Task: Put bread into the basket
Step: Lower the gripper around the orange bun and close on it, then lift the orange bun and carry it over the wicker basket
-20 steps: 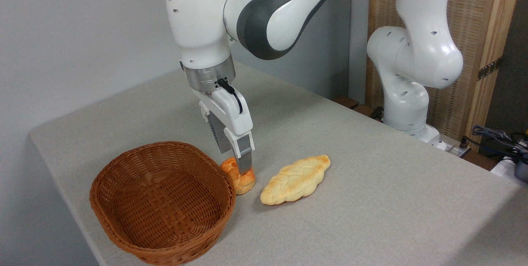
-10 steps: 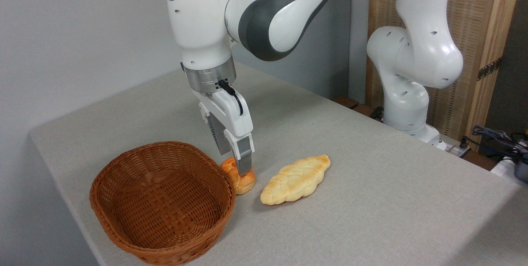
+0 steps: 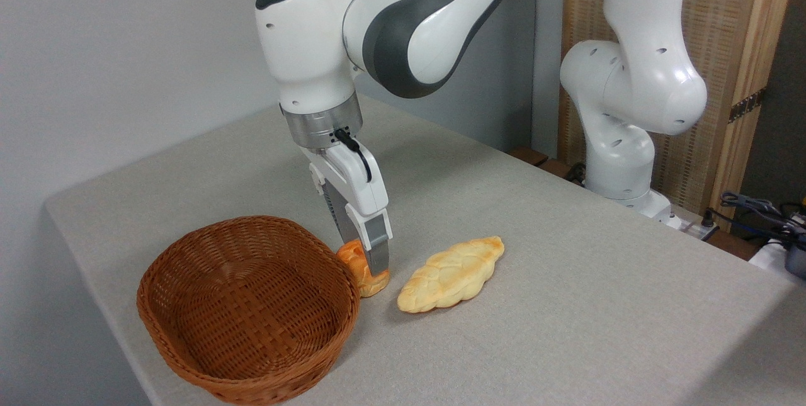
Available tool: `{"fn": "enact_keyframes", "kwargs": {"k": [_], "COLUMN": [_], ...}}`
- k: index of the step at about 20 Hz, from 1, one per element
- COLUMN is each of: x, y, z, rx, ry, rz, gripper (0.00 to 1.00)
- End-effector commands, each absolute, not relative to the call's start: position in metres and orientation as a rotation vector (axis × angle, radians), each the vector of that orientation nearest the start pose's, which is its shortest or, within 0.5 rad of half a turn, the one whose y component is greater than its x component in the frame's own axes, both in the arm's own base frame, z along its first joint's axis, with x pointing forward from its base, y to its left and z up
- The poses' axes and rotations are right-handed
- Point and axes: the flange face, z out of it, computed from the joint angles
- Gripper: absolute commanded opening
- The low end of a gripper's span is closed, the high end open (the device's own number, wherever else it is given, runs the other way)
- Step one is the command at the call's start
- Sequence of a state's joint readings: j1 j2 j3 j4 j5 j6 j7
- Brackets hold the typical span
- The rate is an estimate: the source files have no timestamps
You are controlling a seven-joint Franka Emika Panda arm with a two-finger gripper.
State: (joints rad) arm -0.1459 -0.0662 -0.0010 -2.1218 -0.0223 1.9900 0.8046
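Observation:
The bread (image 3: 352, 261), a small glossy orange-brown bun, rests on the table right against the right rim of the basket (image 3: 189, 248), a reddish-brown oval wicker one with nothing in it. My gripper (image 3: 368, 265) points down over the bun and is open. Its near finger (image 3: 378, 255) reaches down in front of the bun's right half, almost to the table. The far finger shows left of the near one, only its tip hidden behind the bun.
A longer pale-yellow braided loaf (image 3: 450, 274) lies just right of the bun. The arm's base (image 3: 620, 167) stands at the table's far right edge. Cables and gear (image 3: 768, 223) sit off the table to the right.
The gripper has come down a little over the bun, so its near finger now covers more of it. Bun, loaf and basket have not moved.

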Motion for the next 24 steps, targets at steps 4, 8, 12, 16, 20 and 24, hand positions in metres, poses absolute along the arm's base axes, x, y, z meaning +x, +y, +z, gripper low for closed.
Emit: {"fn": "enact_keyframes", "kwargs": {"k": [4,8,12,16,20,24], "x": [0.516,0.520,0.520,0.520,0.519,0.518], "y": [-0.080,-0.083,-0.089,-0.091,-0.092,-0.092], "z": [0.425,0.415,0.412,0.414,0.415,0.417], "rx": [-2.801,-2.799,-2.791,-2.783,-2.783,-2.781], "ry": [1.486,1.487,1.504,1.517,1.520,1.524], "rz": [0.091,0.087,0.096,0.087,0.097,0.099], "gripper": [1.00,1.00,0.74,0.47,0.45,0.45]}}
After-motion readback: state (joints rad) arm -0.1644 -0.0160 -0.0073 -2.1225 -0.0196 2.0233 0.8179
